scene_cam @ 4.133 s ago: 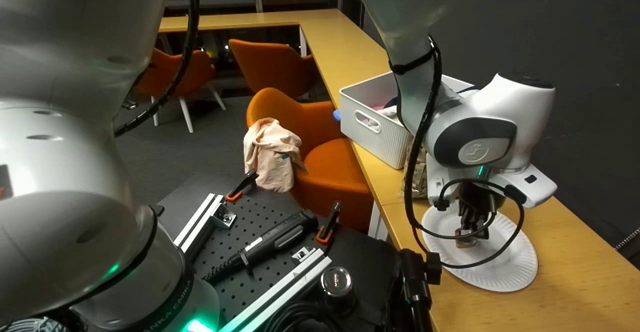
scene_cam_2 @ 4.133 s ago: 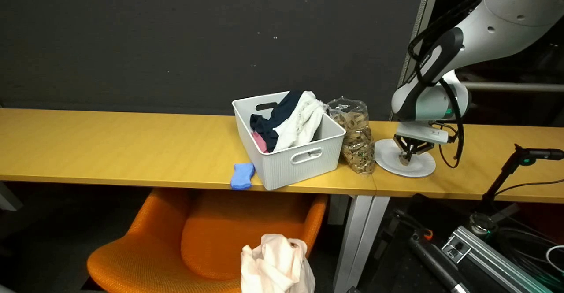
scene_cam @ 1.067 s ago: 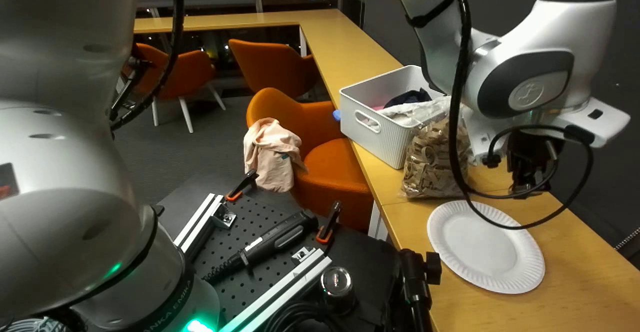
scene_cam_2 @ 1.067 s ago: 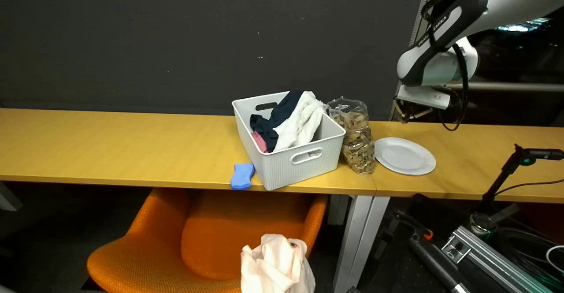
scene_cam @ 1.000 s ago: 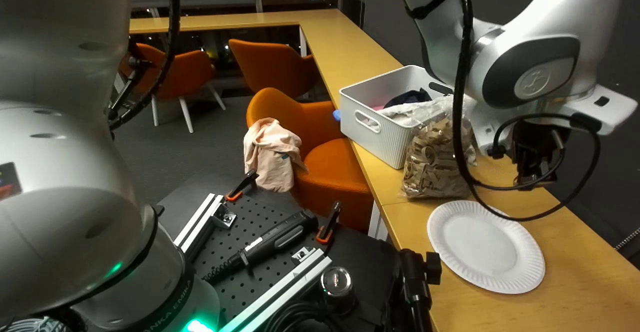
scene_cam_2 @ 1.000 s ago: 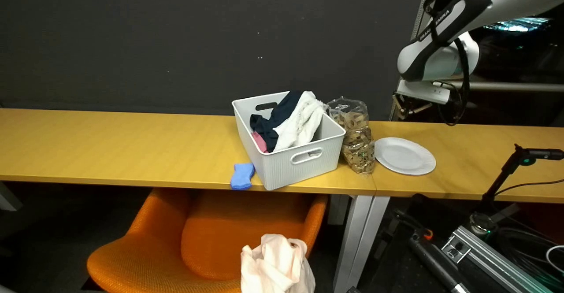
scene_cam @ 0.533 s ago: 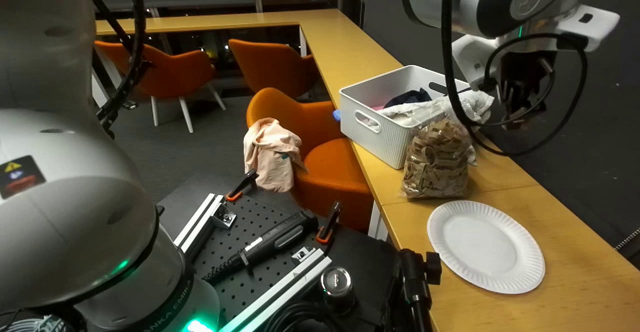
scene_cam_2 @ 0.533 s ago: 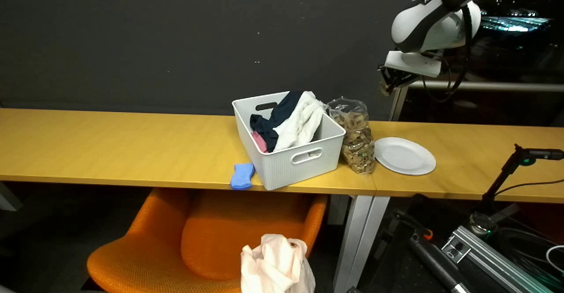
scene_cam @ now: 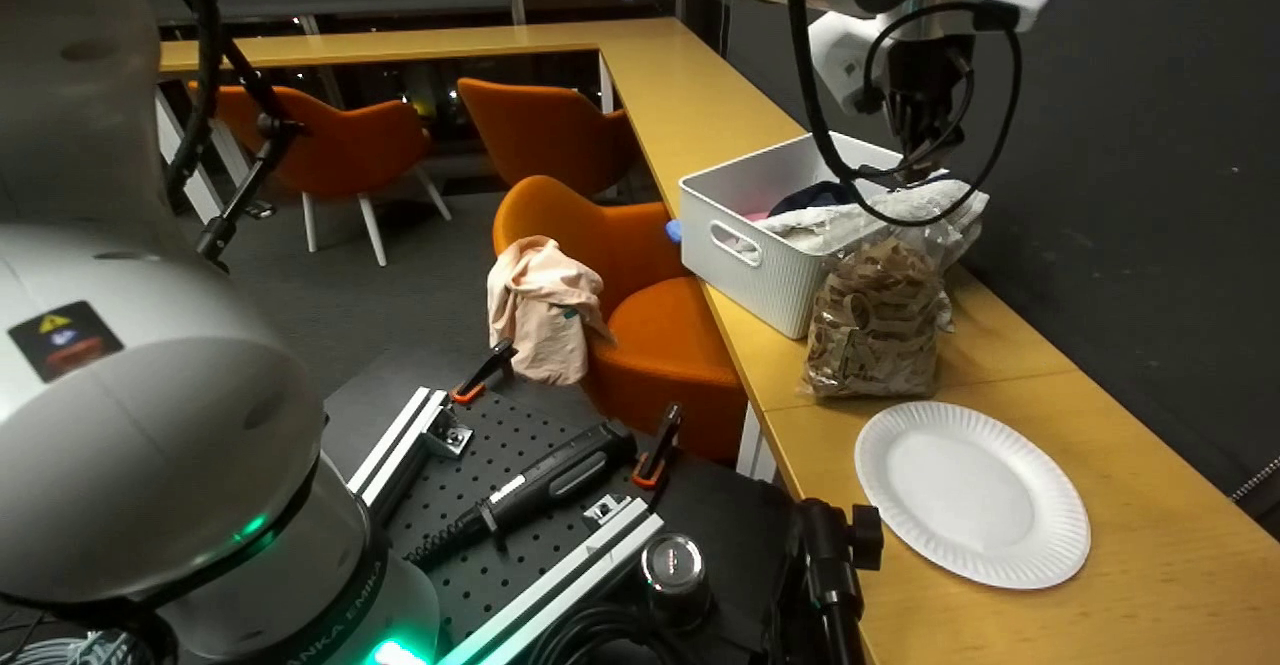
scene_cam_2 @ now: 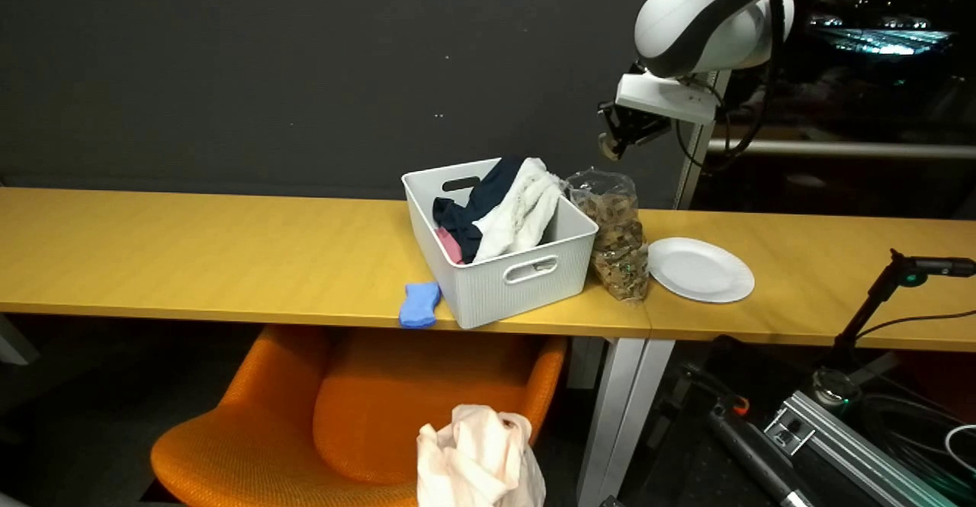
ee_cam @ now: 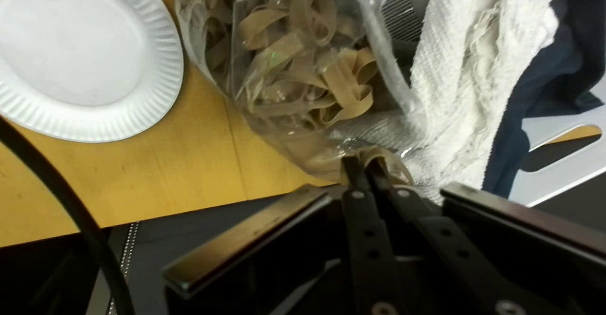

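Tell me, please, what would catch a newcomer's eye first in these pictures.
Probably the nearest orange chair at the yellow table, with a pale pink cloth draped over it. Next, perhaps, the white paper plate on the table, beside a clear bag of tan bands. Above the table, the jaws pinch a similar-looking loop.

held loop (ee_cam: pixel 390 161): 1; fingers (ee_cam: pixel 360 212): 2; bag (scene_cam: pixel 872 330): 1; plate (scene_cam: pixel 972 495): 1; basket (scene_cam_2: pixel 488 295): 1; chairs (scene_cam: pixel 672 330): 3
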Tool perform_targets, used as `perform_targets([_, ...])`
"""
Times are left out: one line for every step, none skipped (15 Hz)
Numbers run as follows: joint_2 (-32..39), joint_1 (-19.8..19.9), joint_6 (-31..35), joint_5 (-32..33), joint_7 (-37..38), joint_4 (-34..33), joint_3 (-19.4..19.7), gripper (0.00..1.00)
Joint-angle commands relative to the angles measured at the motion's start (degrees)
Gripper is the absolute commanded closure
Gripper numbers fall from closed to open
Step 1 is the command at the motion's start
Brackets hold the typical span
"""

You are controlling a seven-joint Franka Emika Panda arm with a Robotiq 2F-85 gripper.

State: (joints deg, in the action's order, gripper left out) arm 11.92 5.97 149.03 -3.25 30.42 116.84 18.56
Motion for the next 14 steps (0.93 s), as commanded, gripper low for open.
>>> perform_targets([-0.6, 0.2, -1.6, -0.1, 0.5, 0.7, -2.4, 0.99])
perform_targets([-0.2, 0.3, -1.8, -0.1, 0.5, 0.5, -2.7, 0.99])
perform_targets([0.2, 0.5, -1.8, -0.1, 0.6, 0.5, -2.8, 0.99])
perform_targets([0.6, 0.8, -2.0, -0.2, 0.6, 0.2, -2.7, 0.99])
perform_targets([1.0, 0.9, -2.0, 0.1, 0.8, 0.1, -2.5, 0.99])
perform_targets([1.7, 1.4, -2.0, -0.2, 0.6, -0.2, -2.3, 0.99])
perform_targets([2.4, 1.7, -1.8, -0.2, 0.6, -0.4, -2.2, 0.99])
perform_targets([3.0, 2.1, -2.0, -0.2, 0.6, -0.6, -2.0, 0.99])
perform_targets([3.7, 2.5, -2.0, -0.3, 0.7, -0.7, -1.8, 0.99])
perform_targets([4.1, 2.7, -2.1, -0.3, 0.7, -0.8, -1.7, 0.99])
perform_targets([4.7, 2.9, -2.1, -0.2, 0.8, -0.7, -1.5, 0.99])
perform_targets([5.1, 3.1, -2.0, -0.2, 0.9, -0.6, -1.4, 0.99])
perform_targets([5.5, 3.1, -1.9, -0.2, 0.8, -0.4, -1.4, 0.99])
perform_targets([5.6, 3.1, -1.9, -0.1, 0.8, -0.2, -1.4, 0.99])
